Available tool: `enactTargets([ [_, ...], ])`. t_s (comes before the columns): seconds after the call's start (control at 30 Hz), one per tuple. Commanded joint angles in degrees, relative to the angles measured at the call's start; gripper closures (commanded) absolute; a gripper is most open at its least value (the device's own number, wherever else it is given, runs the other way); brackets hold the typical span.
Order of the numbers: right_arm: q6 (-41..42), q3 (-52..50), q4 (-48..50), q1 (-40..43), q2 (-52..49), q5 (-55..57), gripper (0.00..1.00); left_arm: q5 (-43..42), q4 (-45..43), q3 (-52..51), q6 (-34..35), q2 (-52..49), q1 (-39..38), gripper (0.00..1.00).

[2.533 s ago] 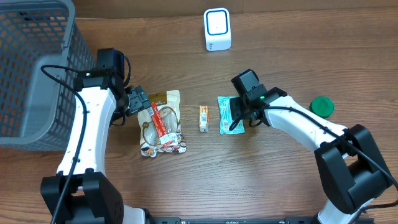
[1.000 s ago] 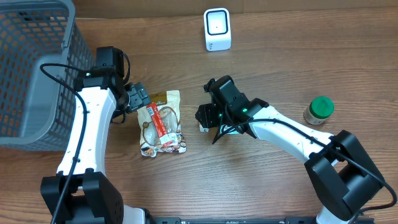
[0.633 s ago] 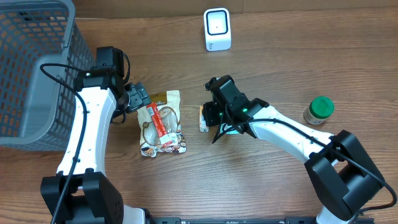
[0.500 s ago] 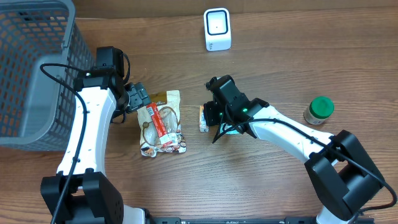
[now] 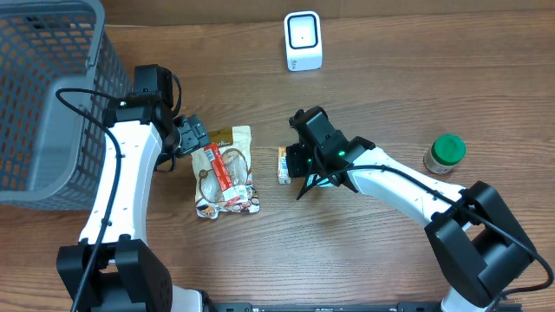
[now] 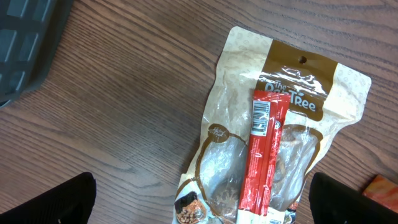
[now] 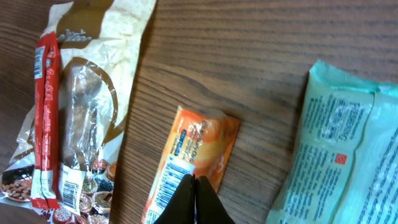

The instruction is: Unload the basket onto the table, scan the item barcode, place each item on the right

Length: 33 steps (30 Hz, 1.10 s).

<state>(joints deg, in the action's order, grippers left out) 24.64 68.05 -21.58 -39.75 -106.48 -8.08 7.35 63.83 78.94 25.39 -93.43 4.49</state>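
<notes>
Overhead view, from the near edge of the table [image 5: 373,260] outward. A pouch [image 5: 227,173] lies flat, left of centre, with a red stick [image 5: 218,170] lying lengthwise on top of it. Just right of the pouch, apart from it, lies the orange packet [image 5: 283,165], the item being handled, flat on the wood with its long side running near to far. The right gripper [image 5: 290,165] is down at this packet. In the right wrist view its fingers [image 7: 185,205] are pressed fully together, tips meeting on the packet's printed face near the barcode end. Whether any film is pinched between them cannot be told. A teal packet [image 7: 336,149] lies just right of the orange one, not touching it; overhead it is mostly covered by the right arm. The left gripper [image 5: 192,139] hangs at the pouch's far left corner, jaws spread wide with nothing between them. The left wrist view looks down on pouch and stick. A green-lidded jar [image 5: 446,152] stands upright, well to the right. The basket [image 5: 43,95] occupies the far left. The scanner [image 5: 303,41] stands at the far edge, well apart from the orange packet.
</notes>
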Motion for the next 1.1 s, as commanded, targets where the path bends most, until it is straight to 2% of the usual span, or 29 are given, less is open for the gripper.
enactTargets([
  [0.0,0.9,-0.2,-0.4,0.0,0.0,1.1,0.96,0.5,0.0,0.9,0.6,0.0,0.0,0.0],
  [1.07,0.9,-0.6,-3.6,-0.1,0.0,0.5,0.96,0.5,0.0,0.9,0.5,0.0,0.0,0.01],
])
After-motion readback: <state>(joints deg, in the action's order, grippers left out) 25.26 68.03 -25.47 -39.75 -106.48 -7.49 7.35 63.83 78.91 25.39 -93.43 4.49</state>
